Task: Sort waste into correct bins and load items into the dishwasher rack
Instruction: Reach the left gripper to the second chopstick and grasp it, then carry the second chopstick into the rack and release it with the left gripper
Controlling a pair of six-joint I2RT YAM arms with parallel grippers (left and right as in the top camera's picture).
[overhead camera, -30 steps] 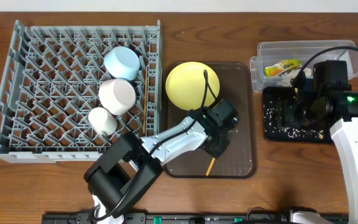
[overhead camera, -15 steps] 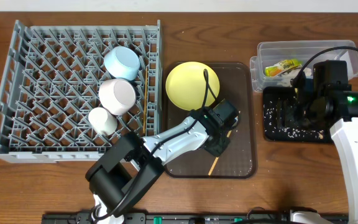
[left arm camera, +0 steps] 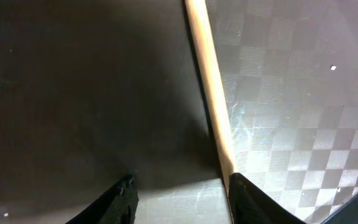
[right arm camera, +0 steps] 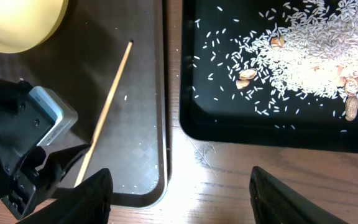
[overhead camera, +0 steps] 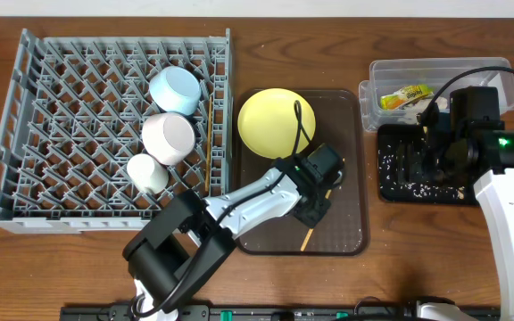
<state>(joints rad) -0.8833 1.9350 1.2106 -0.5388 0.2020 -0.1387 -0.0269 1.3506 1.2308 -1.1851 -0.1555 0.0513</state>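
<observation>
One wooden chopstick [overhead camera: 305, 237] lies slantwise on the dark brown tray [overhead camera: 346, 116]. My left gripper [overhead camera: 315, 203] is low over it and open. In the left wrist view the chopstick [left arm camera: 207, 74] runs along the inside of the right finger, between the jaws [left arm camera: 179, 190]. My right gripper [overhead camera: 444, 153] is open and empty above the black tray [overhead camera: 393, 193], which holds rice scraps [right arm camera: 316, 43]. The right wrist view shows its jaws [right arm camera: 180, 180] over bare wood. The yellow plate [overhead camera: 270, 120] lies on the brown tray.
The grey rack [overhead camera: 61, 116] holds the blue bowl [overhead camera: 175, 89], the white-pink bowl [overhead camera: 169, 135], the white cup [overhead camera: 147, 171] and a wooden stick [overhead camera: 207, 169] by its right wall. The clear tub [overhead camera: 498, 71] holds the yellow-green wrapper [overhead camera: 404, 94].
My left gripper has stayed over the chopstick on the brown tray. The right arm has not moved.
</observation>
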